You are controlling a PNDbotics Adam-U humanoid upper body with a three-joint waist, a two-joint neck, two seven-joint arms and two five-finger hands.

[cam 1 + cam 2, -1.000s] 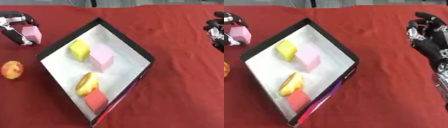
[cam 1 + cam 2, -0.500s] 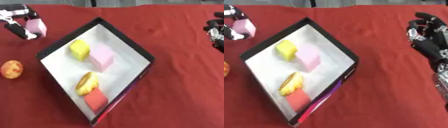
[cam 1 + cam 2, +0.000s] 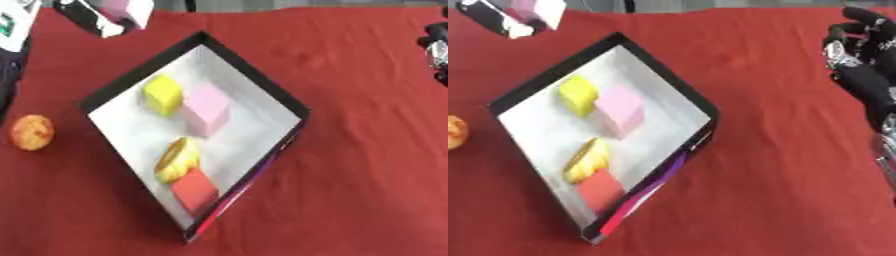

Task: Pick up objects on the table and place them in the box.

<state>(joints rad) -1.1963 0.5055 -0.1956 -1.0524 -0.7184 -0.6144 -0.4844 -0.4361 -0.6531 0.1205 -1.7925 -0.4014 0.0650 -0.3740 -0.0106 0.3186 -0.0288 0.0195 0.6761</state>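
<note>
My left hand is up at the far left corner of the table, fingers curled round a pink block; the block is lifted off the red cloth and sits above the strip of table beyond the box's far corner. Some bare cloth shows between the hand and that corner.

The box lies turned like a diamond, black-rimmed with a white floor, one corner pointing to the far edge and one to the near edge. Inside: a yellow block toward the far-left wall, a second pink block touching its right side, a yellow rounded piece nearer me, and a red block just beside it in the near corner. The white floor along the right wall and in the far corner is uncovered.

An orange round fruit rests on the cloth near the left edge, apart from the box's left corner.

My right hand shows at the right edge, fingers loosely bent, holding nothing. Wide open cloth lies between it and the box.
</note>
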